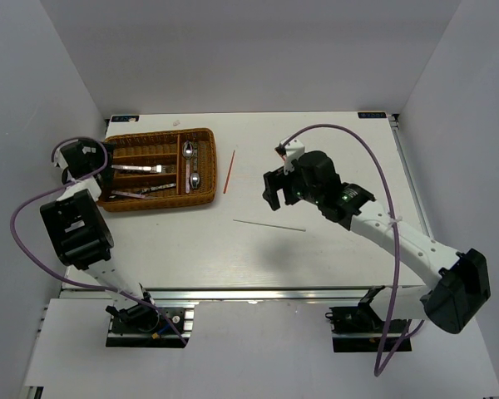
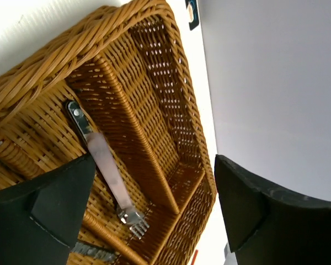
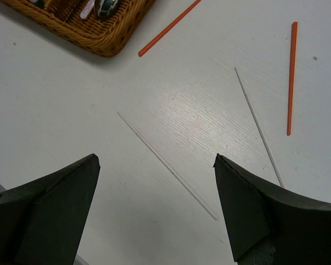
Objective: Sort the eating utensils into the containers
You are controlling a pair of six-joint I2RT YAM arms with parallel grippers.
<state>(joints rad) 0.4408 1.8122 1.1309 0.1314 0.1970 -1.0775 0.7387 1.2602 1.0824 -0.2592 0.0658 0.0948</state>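
Note:
The brown wicker tray sits at the table's back left with several utensils in its compartments, including two spoons and a pink-handled piece. My left gripper is open and empty over the tray's left end. In its wrist view, my left gripper looks down on the tray and a silver fork inside it. My right gripper is open and empty above the table's middle. In the right wrist view, two red-orange chopsticks lie on the table beyond the open right gripper.
Two thin white sticks lie on the table under the right gripper. One of them shows in the top view, with one red chopstick just right of the tray. White walls enclose the table.

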